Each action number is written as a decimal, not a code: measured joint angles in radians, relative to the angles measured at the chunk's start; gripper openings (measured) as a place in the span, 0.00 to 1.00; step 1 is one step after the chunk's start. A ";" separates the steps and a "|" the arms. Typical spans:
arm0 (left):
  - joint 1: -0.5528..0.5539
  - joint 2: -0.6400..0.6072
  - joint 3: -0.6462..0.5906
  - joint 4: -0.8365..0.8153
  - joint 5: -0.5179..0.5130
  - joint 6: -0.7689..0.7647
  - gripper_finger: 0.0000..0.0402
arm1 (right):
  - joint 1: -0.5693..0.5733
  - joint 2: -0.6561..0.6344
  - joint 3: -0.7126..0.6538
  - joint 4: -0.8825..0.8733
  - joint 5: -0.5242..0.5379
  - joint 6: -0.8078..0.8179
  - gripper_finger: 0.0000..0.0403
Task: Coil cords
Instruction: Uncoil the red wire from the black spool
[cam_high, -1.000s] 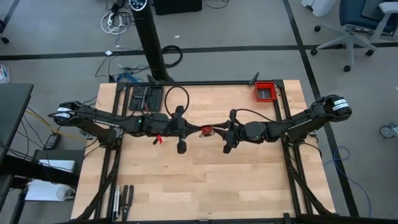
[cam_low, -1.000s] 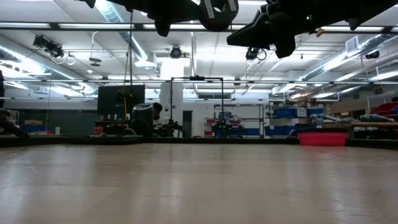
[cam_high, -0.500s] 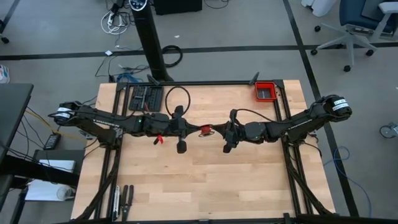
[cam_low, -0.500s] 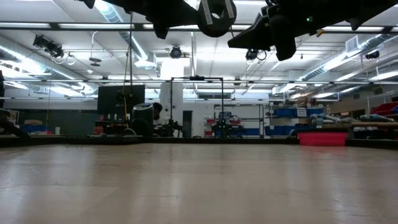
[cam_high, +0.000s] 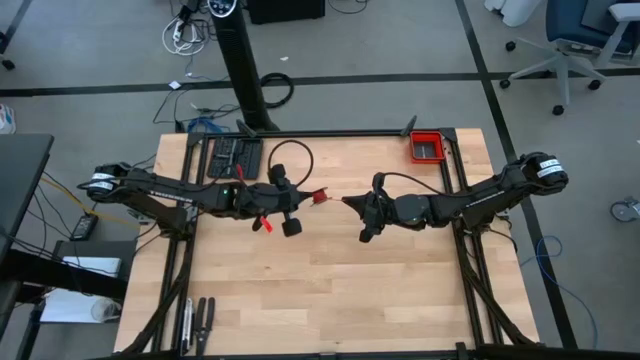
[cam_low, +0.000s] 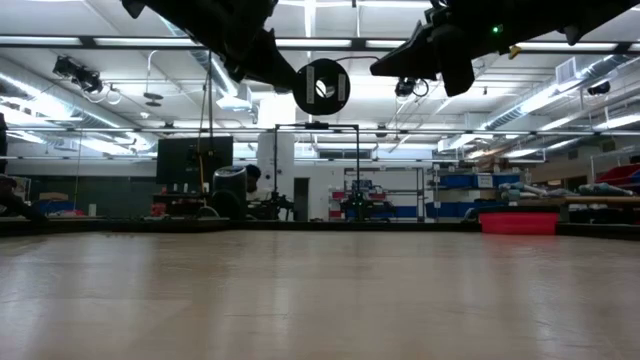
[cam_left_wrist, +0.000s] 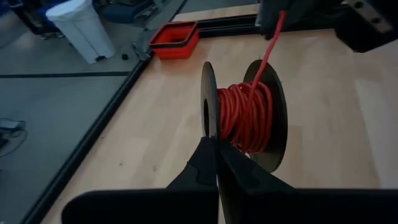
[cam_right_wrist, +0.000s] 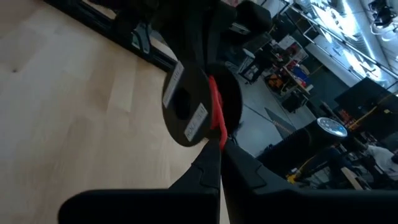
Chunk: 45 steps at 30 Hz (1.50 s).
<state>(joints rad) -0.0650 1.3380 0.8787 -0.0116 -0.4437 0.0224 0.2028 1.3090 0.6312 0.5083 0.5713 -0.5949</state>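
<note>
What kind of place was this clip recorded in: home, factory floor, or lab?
Most likely a robotics lab or workshop: a wooden workbench on a grey floor marked with tape lines, office chairs beside it, and blue storage bins on shelving under strip lights.

A light wooden table (cam_high: 330, 290) with a black frame. A small red bin (cam_high: 427, 147) sits at its far right corner, and a black tray of tools (cam_high: 232, 158) lies at the far left. On the floor beyond, an office chair (cam_high: 575, 40) stands far right.
</note>
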 joint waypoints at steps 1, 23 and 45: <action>0.000 0.000 0.000 0.000 -0.011 0.000 0.00 | 0.000 0.000 0.000 0.006 -0.015 0.008 0.00; 0.000 0.078 0.000 0.325 -0.094 -0.037 0.00 | -0.002 0.098 0.022 0.172 -0.250 0.166 0.00; -0.038 0.008 0.000 0.090 -0.241 0.002 0.00 | -0.089 -0.075 0.037 -0.287 0.287 0.209 0.00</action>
<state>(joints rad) -0.1035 1.3464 0.8783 0.0780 -0.6847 0.0240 0.1138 1.2339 0.6682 0.2212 0.8584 -0.3855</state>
